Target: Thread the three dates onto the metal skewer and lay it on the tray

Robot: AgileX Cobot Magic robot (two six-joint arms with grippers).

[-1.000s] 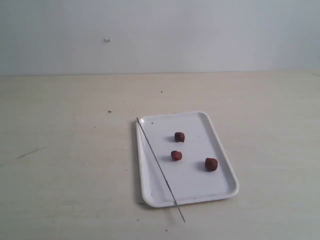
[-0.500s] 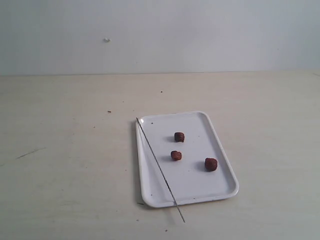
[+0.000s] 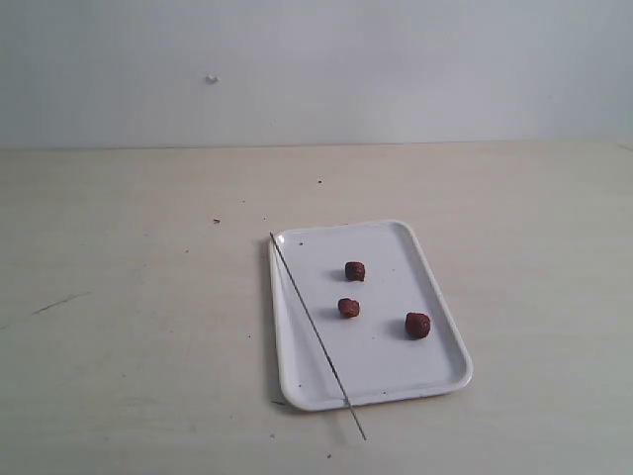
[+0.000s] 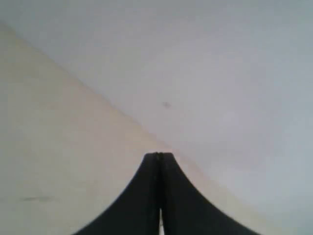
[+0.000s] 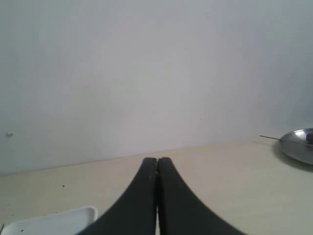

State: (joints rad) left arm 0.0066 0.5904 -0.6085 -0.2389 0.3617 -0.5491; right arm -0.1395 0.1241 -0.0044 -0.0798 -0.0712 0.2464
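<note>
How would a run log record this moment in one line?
dates: three loose on tray | skewer: bare, lying across tray's rim | both jaws: shut, empty

**Open counter around a tray barred on its left**

The pale wooden counter (image 3: 129, 297) lies open left, right and far of the flat white rectangular tray (image 3: 396, 242), up to the white wall (image 3: 396, 69). A thin grey metal skewer (image 3: 311, 322) slants across the tray's left part, its near tip overhanging the counter. Inside, the far reddish-brown date (image 3: 355, 270), middle date (image 3: 348, 308) and near-right date (image 3: 417, 325) sit apart, with gaps between them.
</note>
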